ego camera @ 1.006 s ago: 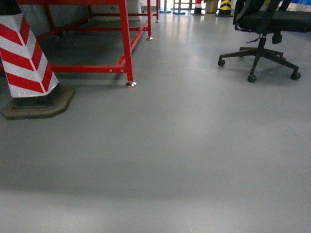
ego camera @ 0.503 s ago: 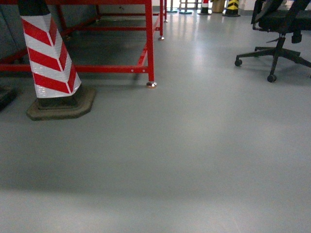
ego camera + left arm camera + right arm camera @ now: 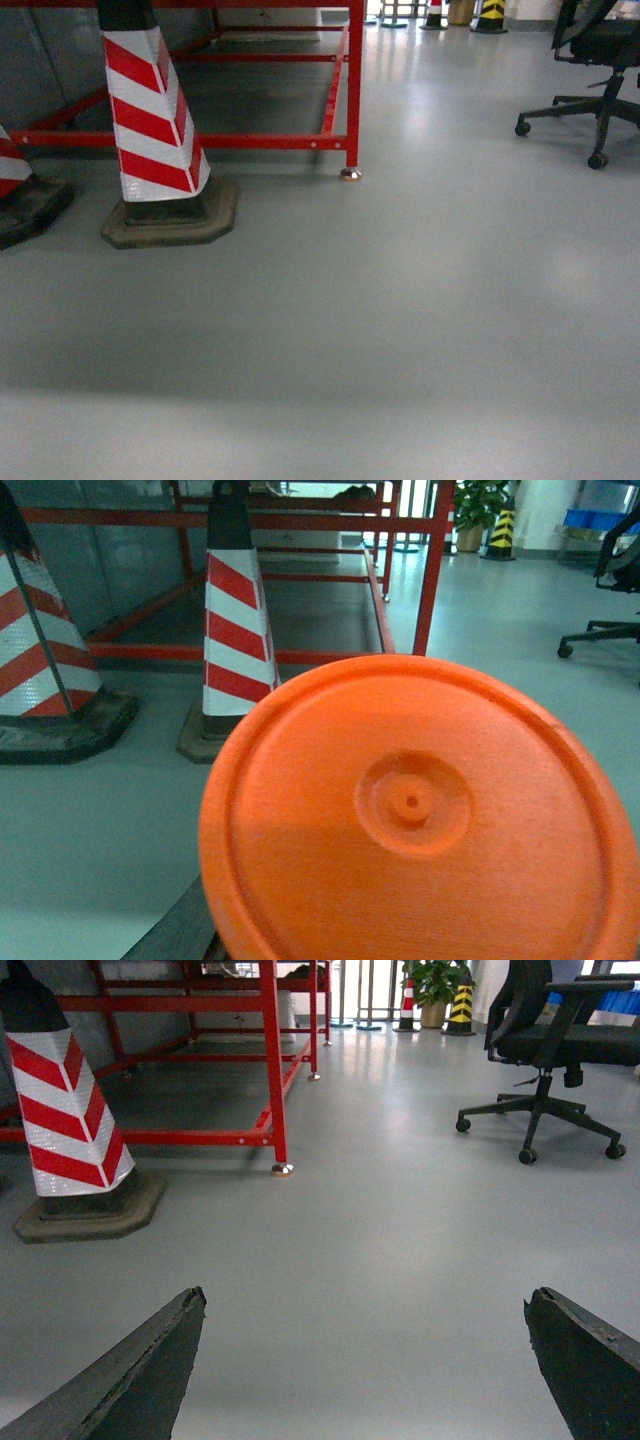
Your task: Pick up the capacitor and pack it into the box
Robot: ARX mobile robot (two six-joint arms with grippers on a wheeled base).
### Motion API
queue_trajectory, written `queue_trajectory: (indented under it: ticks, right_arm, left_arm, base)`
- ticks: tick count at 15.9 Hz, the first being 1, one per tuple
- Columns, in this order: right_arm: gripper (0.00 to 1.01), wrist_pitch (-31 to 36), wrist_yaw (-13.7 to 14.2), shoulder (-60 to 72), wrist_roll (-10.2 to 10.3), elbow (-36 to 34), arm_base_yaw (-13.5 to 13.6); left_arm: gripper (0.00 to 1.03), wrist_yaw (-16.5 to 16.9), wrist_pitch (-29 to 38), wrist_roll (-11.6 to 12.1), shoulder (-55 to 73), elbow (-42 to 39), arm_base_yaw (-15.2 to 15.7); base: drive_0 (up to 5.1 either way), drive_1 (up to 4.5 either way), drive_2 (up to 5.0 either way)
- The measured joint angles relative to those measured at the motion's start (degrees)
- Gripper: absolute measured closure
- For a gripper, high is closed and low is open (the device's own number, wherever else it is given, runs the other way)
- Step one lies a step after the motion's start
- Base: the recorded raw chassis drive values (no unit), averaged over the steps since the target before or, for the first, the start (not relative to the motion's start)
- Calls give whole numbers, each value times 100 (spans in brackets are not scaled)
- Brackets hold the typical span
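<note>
Transit step: base rolling past striped cone (image 3: 155,125) on bare floor. Right claw (image 3: 365,1360) spread, empty. Left claw: can't tell, orange disc (image 3: 415,815) blocks view. Box and capacitor unseen; next, find them.

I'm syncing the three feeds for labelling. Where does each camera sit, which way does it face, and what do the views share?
Head: on the robot, slanting down over grey floor toward the striped cone and red frame; no robot body shows.
Left wrist: on the left arm, facing forward; an orange disc fills most of the view, end effector hidden.
Right wrist: on the right arm, low and forward; the open right end effector frames the bottom corners.
Shared: all three show the cone, the frame and the office chair.
</note>
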Motion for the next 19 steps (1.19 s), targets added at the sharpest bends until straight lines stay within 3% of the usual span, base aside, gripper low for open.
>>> queue_trajectory:
  ticks: [19]
  right_arm:
    - [3,-13,0,2,0,0,0]
  left_arm:
    - [59,9,-13,0,0,0,0]
  base:
    - [-496,245,245]
